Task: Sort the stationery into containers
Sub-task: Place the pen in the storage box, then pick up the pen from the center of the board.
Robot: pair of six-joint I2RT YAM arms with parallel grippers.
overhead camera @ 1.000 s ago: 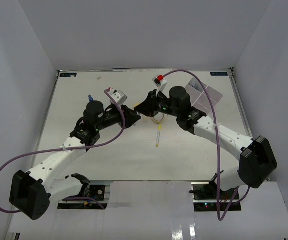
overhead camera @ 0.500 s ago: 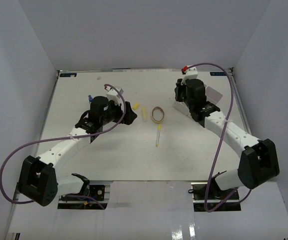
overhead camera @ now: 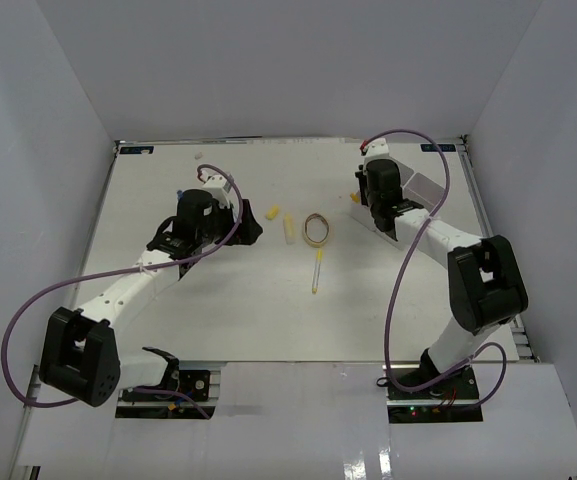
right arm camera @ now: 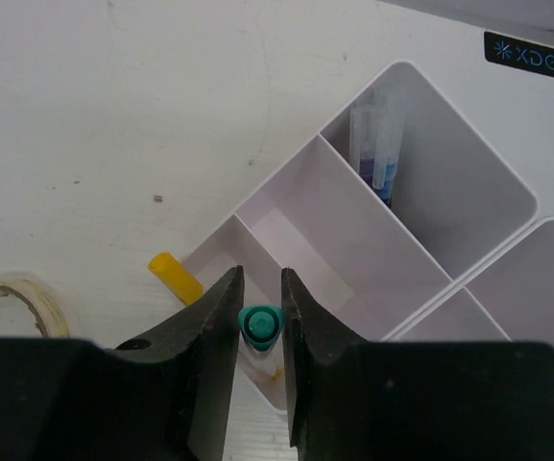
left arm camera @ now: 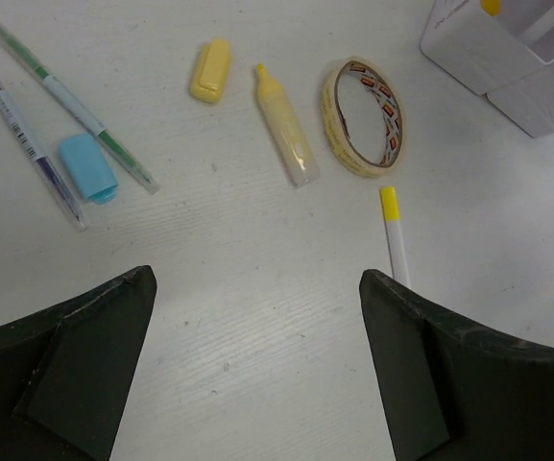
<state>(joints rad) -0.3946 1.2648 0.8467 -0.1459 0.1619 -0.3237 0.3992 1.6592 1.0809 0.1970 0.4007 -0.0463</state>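
So, the right pincer [right arm camera: 260, 279] is clamped on a green-capped pen [right arm camera: 260, 325], and the left pincer [left arm camera: 257, 279] hangs wide open with nothing in it.

The pen is end-on to the wrist camera, right above the near corner compartment of the white tray [right arm camera: 344, 250]; another compartment holds a couple of bluish pens [right arm camera: 377, 144]. Under the left pincer, lying on the bench [left arm camera: 257, 250]: a yellow block [left arm camera: 210, 70], a yellow highlighter [left arm camera: 284, 139], a tape ring [left arm camera: 363, 117] just beside it, a yellow-capped pen [left arm camera: 393, 235], a blue block [left arm camera: 88, 167] touching a green pen [left arm camera: 70, 101], and a blue pen [left arm camera: 22, 130].
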